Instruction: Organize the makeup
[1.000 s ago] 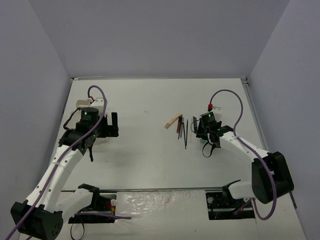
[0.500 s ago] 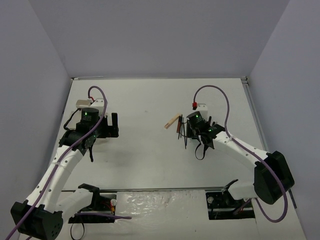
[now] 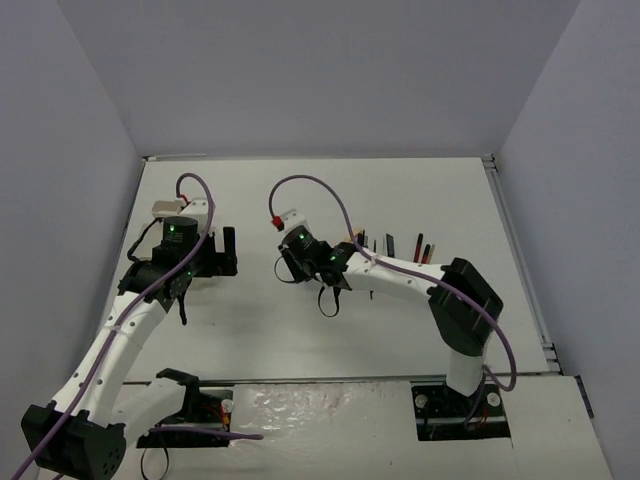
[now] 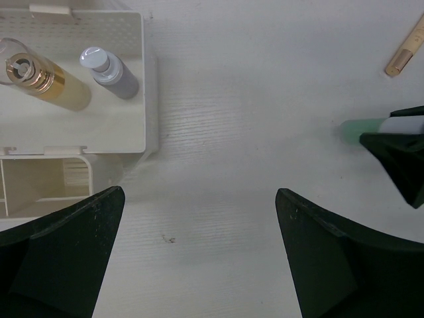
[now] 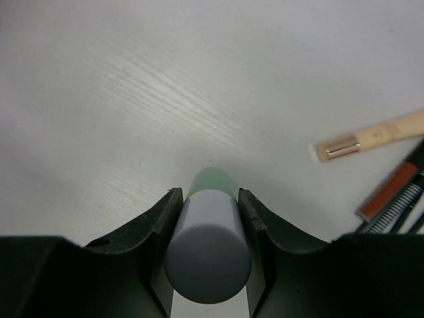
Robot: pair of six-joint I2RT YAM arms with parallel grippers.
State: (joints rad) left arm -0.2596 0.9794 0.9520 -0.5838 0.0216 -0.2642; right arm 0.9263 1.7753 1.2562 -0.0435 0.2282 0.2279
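My right gripper (image 5: 209, 218) is shut on a white-green bottle (image 5: 211, 245), held lying just above the table; the bottle's green end also shows in the left wrist view (image 4: 363, 127). My left gripper (image 4: 199, 252) is open and empty over bare table, right of the white tray (image 4: 144, 99). A gold bottle (image 4: 50, 83) and a grey bottle (image 4: 112, 71) stand in one tray compartment. A tan stick (image 5: 377, 136) and black/red tubes (image 5: 387, 192) lie right of my right gripper. In the top view the left gripper (image 3: 215, 252) and right gripper (image 3: 287, 266) are close together.
Several thin black pencils and tubes (image 3: 392, 245) lie in a row behind the right arm's forearm. White walls close the table on the left, the back and the right. A smaller tray compartment (image 4: 40, 185) sits near my left finger.
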